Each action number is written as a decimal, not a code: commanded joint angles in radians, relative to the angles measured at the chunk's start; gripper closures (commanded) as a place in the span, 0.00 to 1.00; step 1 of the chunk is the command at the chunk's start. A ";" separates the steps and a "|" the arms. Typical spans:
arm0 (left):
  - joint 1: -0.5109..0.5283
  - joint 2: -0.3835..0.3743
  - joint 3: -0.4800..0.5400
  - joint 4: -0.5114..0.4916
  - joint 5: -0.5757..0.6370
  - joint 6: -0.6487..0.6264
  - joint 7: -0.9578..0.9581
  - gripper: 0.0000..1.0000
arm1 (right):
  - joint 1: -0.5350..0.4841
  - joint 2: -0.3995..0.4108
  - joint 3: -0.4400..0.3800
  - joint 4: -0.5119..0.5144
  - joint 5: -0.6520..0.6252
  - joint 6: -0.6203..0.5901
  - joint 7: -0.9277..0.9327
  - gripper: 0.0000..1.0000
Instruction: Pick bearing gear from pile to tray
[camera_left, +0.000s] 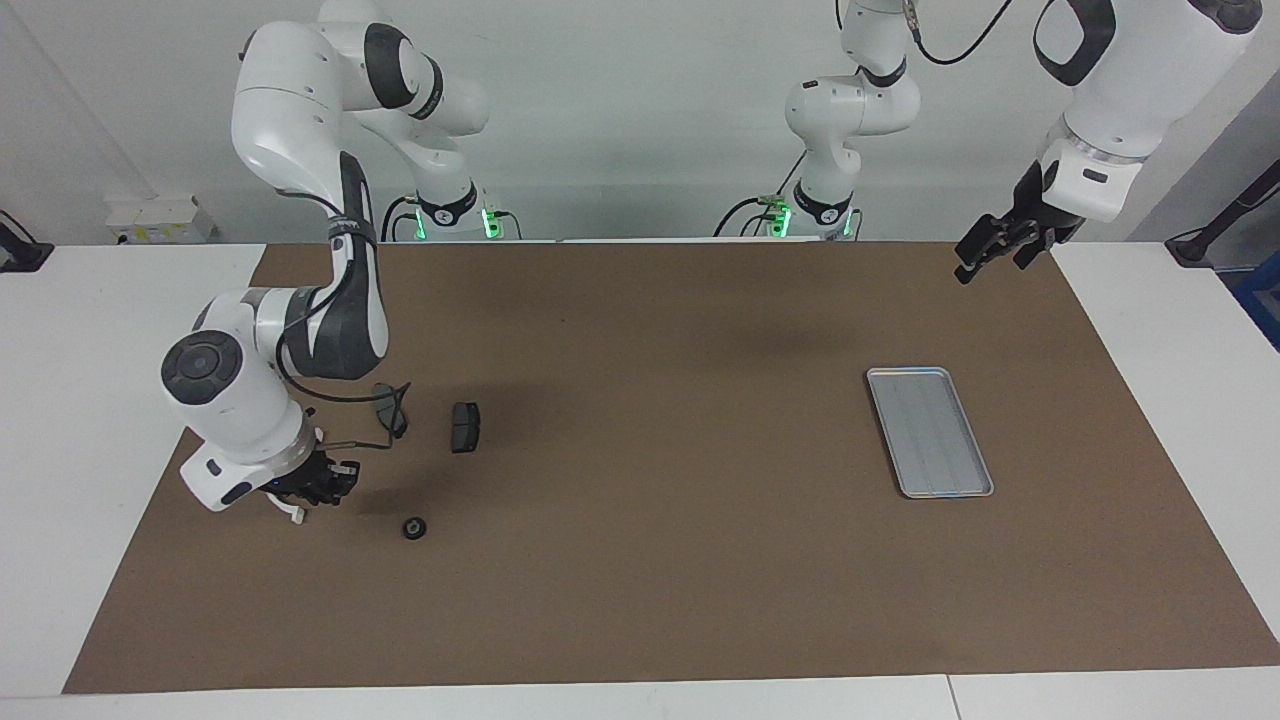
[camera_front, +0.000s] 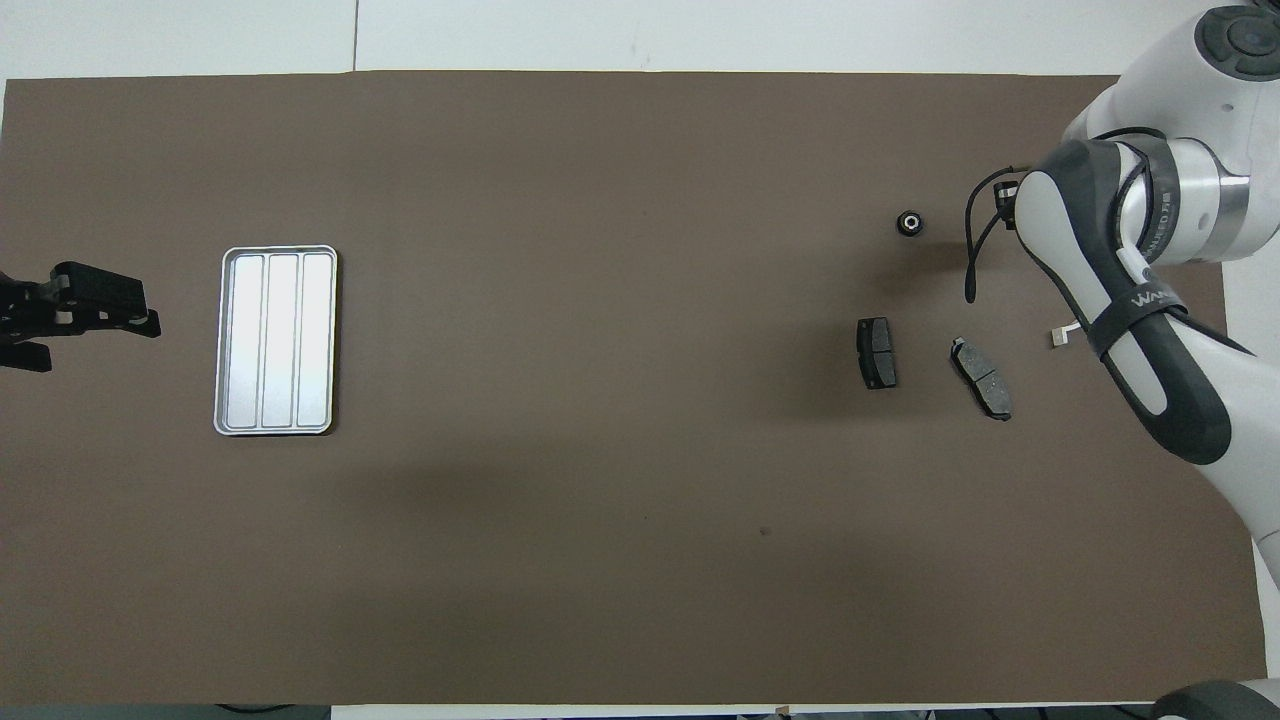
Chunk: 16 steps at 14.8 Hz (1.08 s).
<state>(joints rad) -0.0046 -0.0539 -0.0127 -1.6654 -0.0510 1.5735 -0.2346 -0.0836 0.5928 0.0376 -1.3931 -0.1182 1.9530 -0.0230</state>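
The bearing gear (camera_left: 413, 527) (camera_front: 909, 223), a small black round piece with a pale centre, lies on the brown mat at the right arm's end, farther from the robots than the two dark brake pads (camera_left: 465, 427) (camera_front: 877, 352). My right gripper (camera_left: 335, 485) hangs low over the mat beside the gear, shut, with nothing visible in it. The arm hides most of the gripper in the overhead view. The silver tray (camera_left: 930, 430) (camera_front: 280, 340) lies empty at the left arm's end. My left gripper (camera_left: 985, 247) (camera_front: 100, 305) waits open in the air near the mat's short end.
The second brake pad (camera_left: 390, 408) (camera_front: 981, 378) lies clear of the right arm's cable. A white bracket (camera_left: 292, 512) (camera_front: 1062, 335) pokes out beneath the right wrist. Brown mat (camera_left: 650, 450) spans the table between pile and tray.
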 joint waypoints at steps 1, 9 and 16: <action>0.006 -0.017 -0.006 -0.005 0.005 -0.013 0.004 0.00 | -0.008 -0.036 0.010 -0.012 -0.023 0.001 -0.008 1.00; 0.006 -0.017 -0.004 -0.005 0.005 -0.015 0.003 0.00 | -0.013 -0.031 0.011 0.028 -0.018 -0.005 -0.008 1.00; 0.006 -0.017 -0.006 -0.005 0.005 -0.013 0.003 0.00 | -0.010 -0.010 0.011 0.077 -0.015 -0.014 -0.006 1.00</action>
<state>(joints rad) -0.0046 -0.0539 -0.0127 -1.6654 -0.0510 1.5735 -0.2346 -0.0849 0.5669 0.0377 -1.3453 -0.1182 1.9530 -0.0230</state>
